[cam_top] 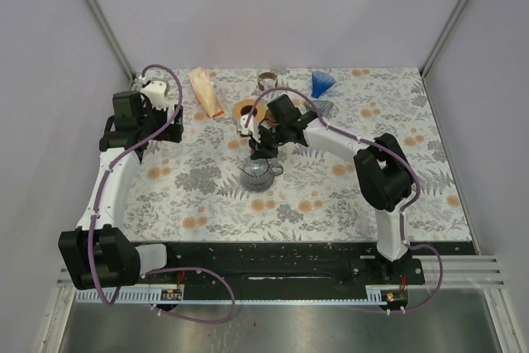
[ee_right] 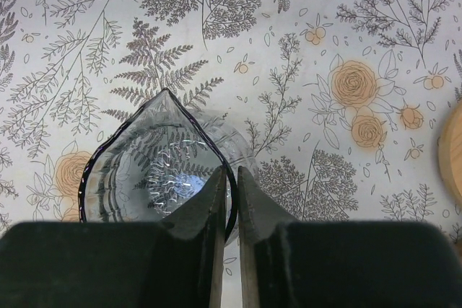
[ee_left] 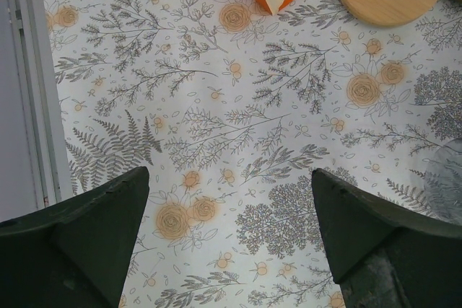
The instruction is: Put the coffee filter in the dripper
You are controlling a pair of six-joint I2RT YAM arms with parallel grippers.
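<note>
One orange-sleeved stack of cream paper coffee filters (cam_top: 207, 93): ahead of left end effector (ee_left: 229, 173), wide open, empty. One blue ribbed cone dripper (cam_top: 322, 82): beyond right end effector (ee_right: 230, 171), pinched on rim of one clear glass jug (ee_right: 151, 156).

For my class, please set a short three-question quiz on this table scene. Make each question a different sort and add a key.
1. Multiple choice: what are the right gripper's fingers closed on?
A. the wooden ring
B. the rim of the glass jug
C. the orange packet

2. True or false: the left gripper is open and holds nothing.

3. Fill the gap: in the top view, the blue cone stands near the table's ____ edge (near or far, as seen from the arm bases).

Key: 1 B; 2 true; 3 far.
</note>
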